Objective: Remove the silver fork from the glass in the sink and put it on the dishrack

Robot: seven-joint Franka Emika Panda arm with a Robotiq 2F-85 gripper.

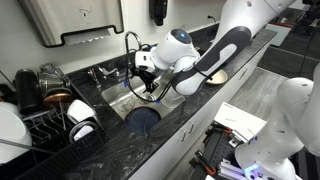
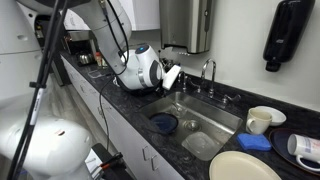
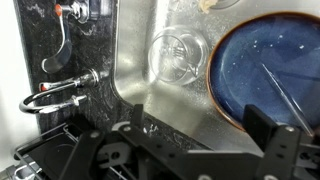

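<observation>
In the wrist view, the clear glass [image 3: 178, 55] stands on the steel floor of the sink [image 3: 140, 60], next to the round dark-blue dish [image 3: 255, 55]. A thin silver fork [image 3: 287, 97] lies slanted inside the blue dish, not in the glass. My gripper [image 3: 200, 128] is open and empty, hovering above the basin with its fingers pointing toward the clear glass. In both exterior views the gripper [image 1: 150, 88] [image 2: 172, 80] hangs over the sink above the blue dish [image 1: 145, 118] [image 2: 165, 123]. The black wire dishrack [image 1: 45, 125] stands beside the basin.
The curved chrome faucet [image 3: 50, 100] [image 1: 130, 45] rises at the basin's back edge. The dishrack holds cups and a dark pot [image 1: 30, 90]. In an exterior view a white mug [image 2: 262, 120], a blue sponge [image 2: 255, 142] and a pale plate [image 2: 245, 168] sit on the black counter.
</observation>
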